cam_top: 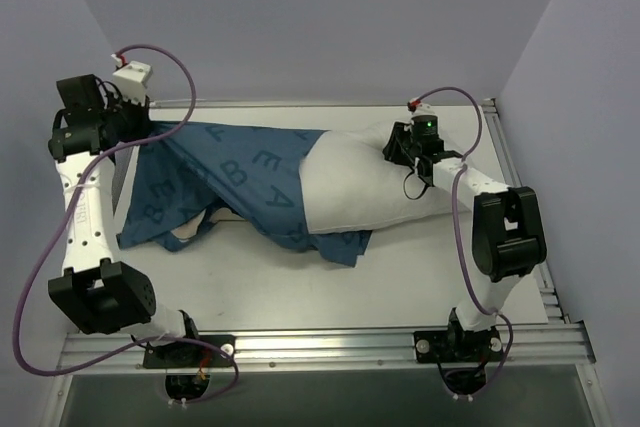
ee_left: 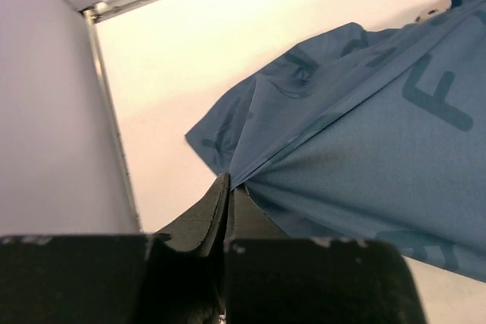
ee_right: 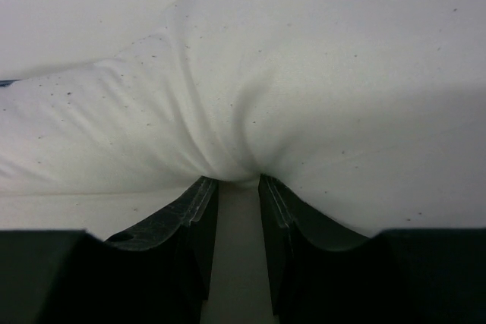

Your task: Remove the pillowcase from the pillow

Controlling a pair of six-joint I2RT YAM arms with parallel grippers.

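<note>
The blue printed pillowcase lies stretched across the table's left and middle. It still covers the left end of the white pillow. My left gripper is at the back left, shut on a corner of the pillowcase and pulling it taut. In the left wrist view the gripper pinches the pillowcase. My right gripper is at the pillow's bare right end. In the right wrist view the gripper is closing on a bunched fold of the pillow.
The white table has metal rails along its front and right edges. Grey walls stand close at the left, back and right. A small white box sits on my left gripper. The table's left rail runs close to my left gripper.
</note>
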